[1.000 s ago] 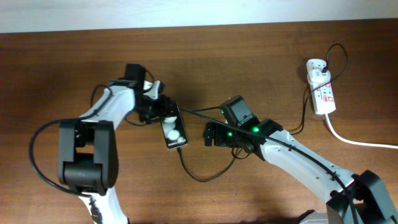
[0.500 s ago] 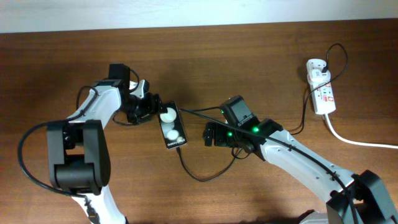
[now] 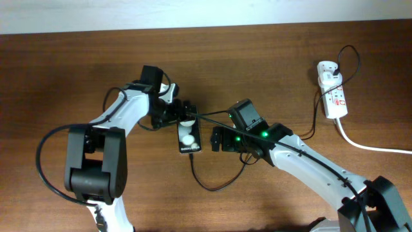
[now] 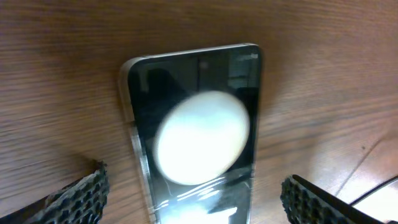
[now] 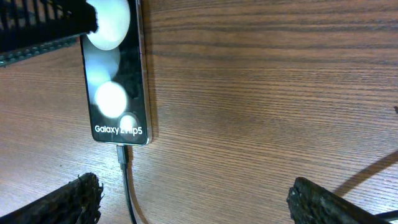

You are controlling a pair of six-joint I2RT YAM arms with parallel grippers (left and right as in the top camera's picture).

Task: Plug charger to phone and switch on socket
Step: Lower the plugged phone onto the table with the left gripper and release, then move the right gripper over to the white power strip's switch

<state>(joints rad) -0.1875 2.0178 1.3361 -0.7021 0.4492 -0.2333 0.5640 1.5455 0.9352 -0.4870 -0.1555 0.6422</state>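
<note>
Two arms converge on the phone (image 3: 188, 136), which lies flat and face up near the middle of the wooden table (image 3: 64, 58), showing white round spots and the lettering "Galaxy Z Flip5" at its near end. Left gripper (image 3: 181, 113): set at the phone's far end, jaws spread wider than the phone; in the left wrist view both fingers (image 4: 78, 196) flank the phone's long edges with a gap on each side, so nothing is grasped. Right gripper (image 5: 194, 186): just beside the phone's right edge in the overhead view, jaws wide apart and empty, bare wood between them. Charger (image 5: 127, 183): thin black cable whose connector tip is seated in the port at the phone's lettered end; it loops toward the table's front, then passes the right arm toward the socket (image 3: 335, 96), well apart at the far right. Thick white cord (image 3: 370, 147) leaves the socket's near end; switch positions are too small to read
</note>
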